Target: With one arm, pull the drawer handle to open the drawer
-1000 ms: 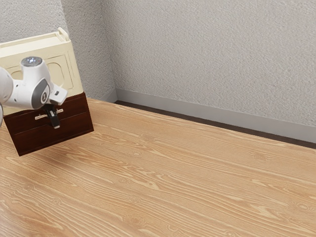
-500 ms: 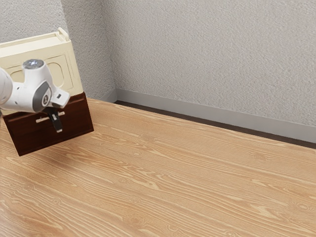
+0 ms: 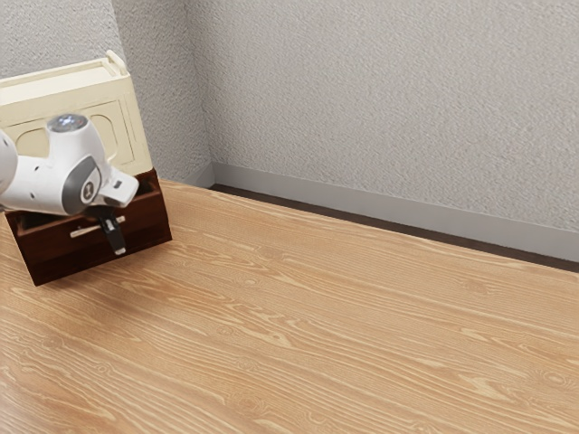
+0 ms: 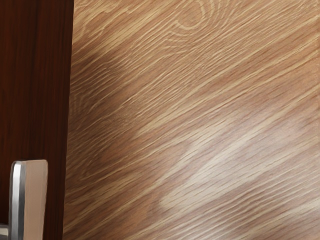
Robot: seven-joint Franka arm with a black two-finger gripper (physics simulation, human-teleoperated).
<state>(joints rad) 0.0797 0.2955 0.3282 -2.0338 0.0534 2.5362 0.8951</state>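
Evidently the dark red-brown wooden drawer (image 3: 143,217) stands partly open, a gap showing behind its front's top edge, beneath the cream panelled cabinet top (image 3: 132,122). Its pale, slim bar handle (image 3: 83,232) runs across that front. The black pincer (image 3: 117,246) points down at the handle, nearer its end toward the exterior view's right; whether it is open or closed, I cannot tell. Light-brown wood grain covers the table (image 3: 362,316).
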